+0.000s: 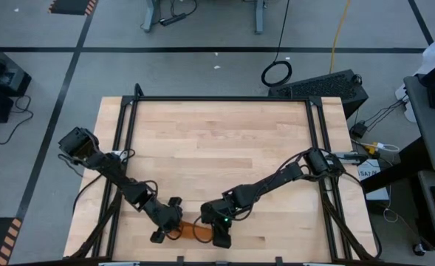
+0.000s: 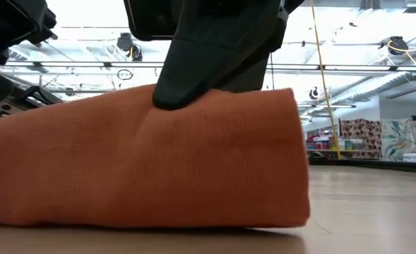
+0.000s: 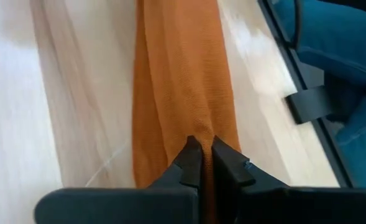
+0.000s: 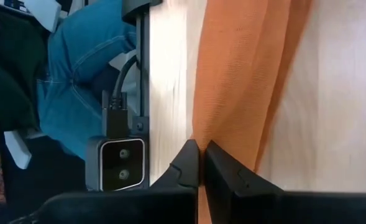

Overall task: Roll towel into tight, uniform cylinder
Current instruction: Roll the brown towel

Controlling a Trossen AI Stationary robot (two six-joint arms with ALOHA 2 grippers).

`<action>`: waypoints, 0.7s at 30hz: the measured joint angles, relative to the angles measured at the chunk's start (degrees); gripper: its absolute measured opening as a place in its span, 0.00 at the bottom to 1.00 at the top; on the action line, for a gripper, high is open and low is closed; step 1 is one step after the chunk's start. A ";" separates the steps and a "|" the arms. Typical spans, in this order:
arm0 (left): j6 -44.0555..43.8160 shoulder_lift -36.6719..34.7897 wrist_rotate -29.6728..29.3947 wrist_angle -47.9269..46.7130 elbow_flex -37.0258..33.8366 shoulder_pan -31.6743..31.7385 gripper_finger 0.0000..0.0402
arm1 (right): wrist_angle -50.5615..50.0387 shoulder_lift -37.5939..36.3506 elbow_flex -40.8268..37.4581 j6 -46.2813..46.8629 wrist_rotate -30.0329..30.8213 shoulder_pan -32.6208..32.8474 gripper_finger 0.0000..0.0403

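Note:
The rust-orange towel (image 1: 193, 230) lies rolled into a long narrow bundle on the wooden table, close to its near edge. In the low view it fills the foreground (image 2: 144, 162) and rests on the table along its underside. My left gripper (image 1: 174, 222) is at the roll's left end and my right gripper (image 1: 216, 230) at its right end. Both are shut on the cloth. The white tag does not show. My left gripper pinches a raised fold on top of the roll (image 3: 202, 127) between its two fingers, which lie along the roll and come slanting down. The roll lies on the table, stretching away from the fingers. My right gripper pinches a fold of the roll's top (image 4: 201, 134) between its two fingers, which come slanting down along the roll. In the low view a dark finger (image 2: 186, 81) bears on the roll's top. The roll stays on the table.
A black frame rail (image 3: 307, 102) runs along the table's near edge beside the roll. A small black camera box (image 4: 117, 163) sits on that edge. A person in blue jeans (image 4: 86, 74) stands just beyond it. Bare wood (image 1: 217, 140) stretches toward the far side.

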 joint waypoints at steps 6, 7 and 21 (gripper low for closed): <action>-1.51 0.00 -0.94 0.07 -0.02 -0.16 0.04 | -0.05 -0.02 -1.02 0.03 1.74 0.42 0.01; -1.52 0.00 -0.92 0.31 -0.02 -0.19 0.04 | -0.11 -0.02 -1.27 0.03 2.41 0.62 0.02; -1.49 0.02 -2.14 2.68 -0.09 -0.23 0.04 | -5.01 -0.02 -1.95 0.25 20.96 3.51 0.13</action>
